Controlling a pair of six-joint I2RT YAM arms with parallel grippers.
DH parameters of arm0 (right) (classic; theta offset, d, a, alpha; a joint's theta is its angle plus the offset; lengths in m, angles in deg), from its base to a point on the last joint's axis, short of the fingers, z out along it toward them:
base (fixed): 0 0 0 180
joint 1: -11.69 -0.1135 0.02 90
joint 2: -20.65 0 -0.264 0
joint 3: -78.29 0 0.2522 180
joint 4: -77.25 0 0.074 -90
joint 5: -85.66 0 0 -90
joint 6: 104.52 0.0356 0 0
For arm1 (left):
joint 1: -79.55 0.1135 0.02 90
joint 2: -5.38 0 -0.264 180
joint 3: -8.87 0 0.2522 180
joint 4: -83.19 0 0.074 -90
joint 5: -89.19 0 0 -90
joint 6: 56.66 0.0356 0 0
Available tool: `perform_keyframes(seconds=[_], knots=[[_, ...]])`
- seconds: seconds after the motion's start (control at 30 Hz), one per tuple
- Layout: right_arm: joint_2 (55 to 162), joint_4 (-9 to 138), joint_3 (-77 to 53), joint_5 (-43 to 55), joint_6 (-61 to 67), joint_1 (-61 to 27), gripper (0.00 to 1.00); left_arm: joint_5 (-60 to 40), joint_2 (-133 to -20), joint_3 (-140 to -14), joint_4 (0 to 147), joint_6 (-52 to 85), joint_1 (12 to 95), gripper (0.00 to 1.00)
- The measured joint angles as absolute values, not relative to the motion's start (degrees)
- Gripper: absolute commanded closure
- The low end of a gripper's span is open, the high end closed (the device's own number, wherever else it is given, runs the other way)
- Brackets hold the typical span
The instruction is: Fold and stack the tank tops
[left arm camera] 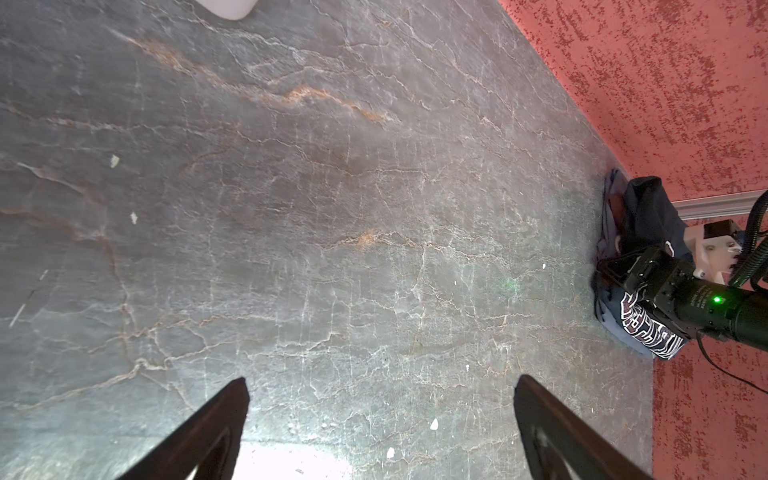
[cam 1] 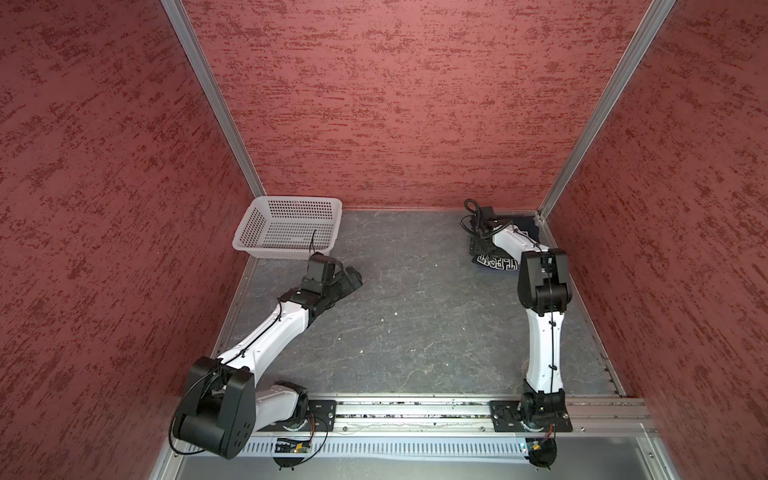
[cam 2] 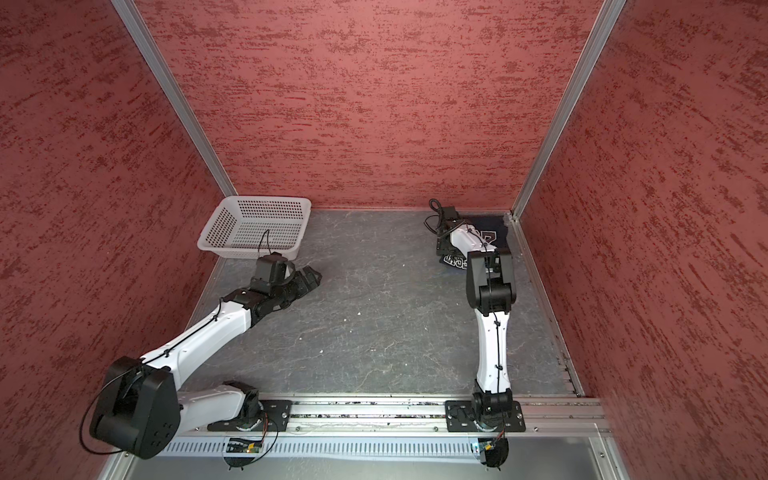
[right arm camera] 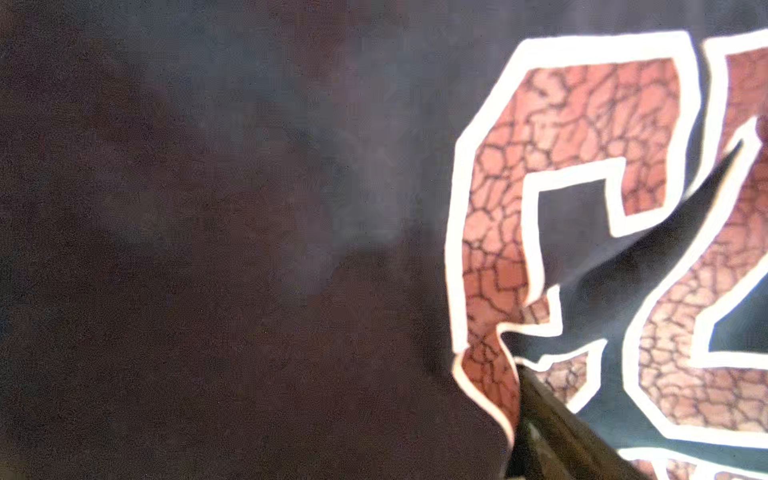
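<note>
Navy cloth fills the right wrist view, and that is the dark navy tank top point(right arm camera: 249, 208) with its cracked maroon "23" right up against the lens. One dark finger shows at the edge of that view, with cloth bunched against it.

Take the white basket point(cam 1: 249, 232) as our marker. The pile sits well apart from it, across the grey table point(cam 1: 415, 311) in the opposite far corner. In both top views the navy top point(cam 2: 494, 232) lies uppermost. The slate-blue tank top point(cam 1: 496, 262) pokes a plain edge out from underneath, at the end nearer the arm bases. The bundle's long axis looks to run from the back wall toward those bases, crosswise to the line back to the basket.

The right gripper point(cam 1: 478, 246) is angled down onto the pile on its basket-facing side, jaws spread wide and pinching nothing that I can see. The left gripper point(left arm camera: 382, 380) hangs just beside the basket's near corner with its fingers released over bare table, far from the cloth.

So the right arm is the one on the spot, with the cloth directly below it. Both tops look folded and stacked, so I'd call this close to finished. A clean straight lift matters now, because a finger snagging the top layer could drag the stack open.
</note>
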State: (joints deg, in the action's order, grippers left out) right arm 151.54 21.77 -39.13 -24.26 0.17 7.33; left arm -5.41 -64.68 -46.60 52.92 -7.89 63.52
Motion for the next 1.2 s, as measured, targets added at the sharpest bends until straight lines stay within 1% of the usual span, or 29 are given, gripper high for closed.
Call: perform_keyframes(seconds=[0.17, 0.37, 0.5, 0.6, 0.7, 0.83, 0.93, 1.0, 1.07, 1.2], knots=[[151.54, 20.75, -40.38, -22.49, 0.63, 10.34, 0.07, -4.89, -60.49, -45.97, 51.37, -6.8, 63.97, 0.0], [150.65, 19.65, -40.81, -21.36, 0.39, 10.93, 0.04, -4.73, -56.73, -45.93, 49.62, -5.45, 66.09, 0.0], [145.38, 19.35, -37.01, -21.03, -0.24, 9.97, 0.04, -3.82, -55.02, -45.77, 47.8, -4.33, 66.82, 0.0], [135.89, 20.66, -28.68, -20.9, -0.79, 7.48, 0.01, -0.17, -52.14, -45.18, 46.14, -2.98, 67.12, 0.0], [123.83, 26.47, -16.92, -20.02, -1.07, 4.6, 0.01, 6.96, -48.14, -43.37, 46.97, 0.04, 67.3, 0.0], [106.12, 42.67, 4.91, -19.56, -2.14, 2.78, 0.01, 16.27, -44.68, -37.51, 54.56, 7.78, 67.69, 0.0], [96.35, 56.26, 21.5, -20.72, -5.25, 3.57, 0.01, 19.74, -45.97, -32.94, 61.77, 13.33, 69.13, 0.0], [93.07, 65.42, 30.79, -22.01, -7.98, 3.87, 0.01, 20.55, -48.97, -31.11, 66.62, 16.41, 70.18, 0.01], [92.42, 74.56, 38.46, -23.83, -10.67, 3.9, 0.01, 20.53, -52.73, -29.86, 72.09, 19.91, 70.86, 0.01], [95.87, 90.51, 45.3, -24.44, -14.25, 3.92, 0.01, 16.25, -59.15, -25.36, 88.57, 26.03, 73.31, 0.0]])
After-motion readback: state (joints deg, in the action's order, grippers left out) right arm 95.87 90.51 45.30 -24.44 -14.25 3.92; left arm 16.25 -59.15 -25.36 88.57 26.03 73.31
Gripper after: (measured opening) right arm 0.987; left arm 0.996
